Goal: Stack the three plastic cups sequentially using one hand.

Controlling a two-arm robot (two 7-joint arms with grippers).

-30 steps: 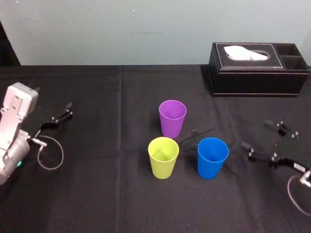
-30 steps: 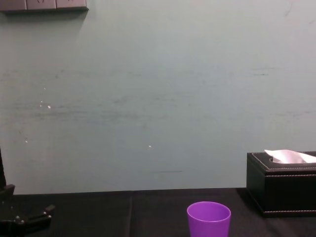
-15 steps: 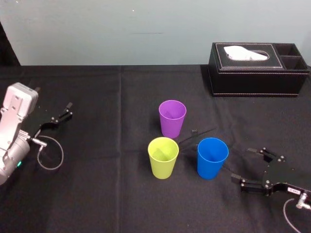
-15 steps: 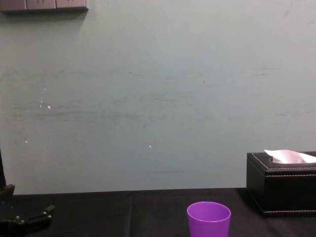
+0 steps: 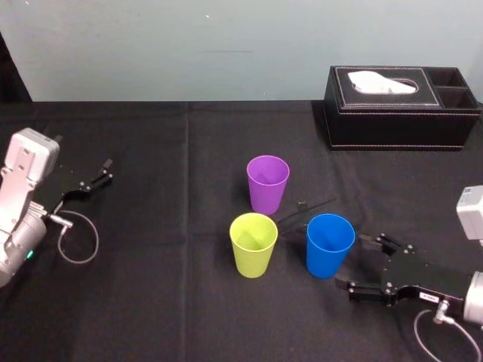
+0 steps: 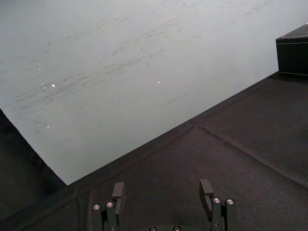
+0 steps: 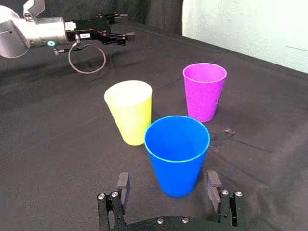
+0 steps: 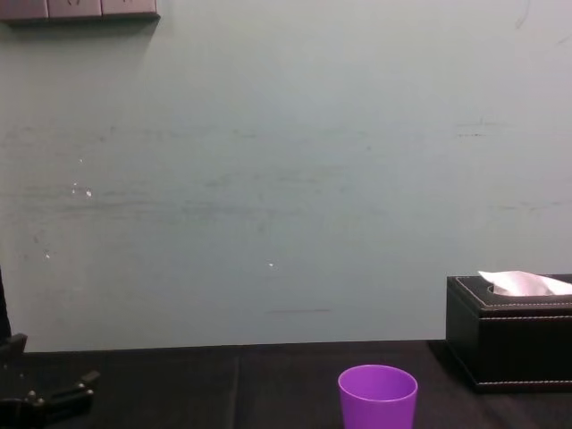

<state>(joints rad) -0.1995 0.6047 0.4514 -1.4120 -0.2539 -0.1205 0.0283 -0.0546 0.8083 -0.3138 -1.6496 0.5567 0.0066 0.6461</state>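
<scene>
- Over on your left side of the black table [image 5: 151, 302], the left gripper [image 5: 104, 172] is sitting parked with its fingers spread, holding nothing, exactly where it was a second ago; it is playing no part in this.
- Toward the middle, the yellow-green cup [image 5: 253, 245] is standing upright, with the purple cup [image 5: 268, 183] just behind it and slightly to its right. Neither has shifted over the last second.
- Right of the yellow-green one, the blue cup [image 5: 330, 245] is standing upright and separate, so you are looking at three unstacked cups and nothing of the stacking done yet.
- Beside the blue cup, the right gripper [image 5: 353, 262] is where the change is happening: a second ago it was out by the table's right edge, and it has been sliding in low toward the cup. Its fingers are spread wide and empty, and the tips are starting to bracket the cup's right side; you cannot tell contact from here.
- That is telling you the blue cup is likely the first pick, with a little more reach needed before closing.
- At the far right rear, the black tissue box [image 5: 400, 113] is sitting well apart from the work.
</scene>
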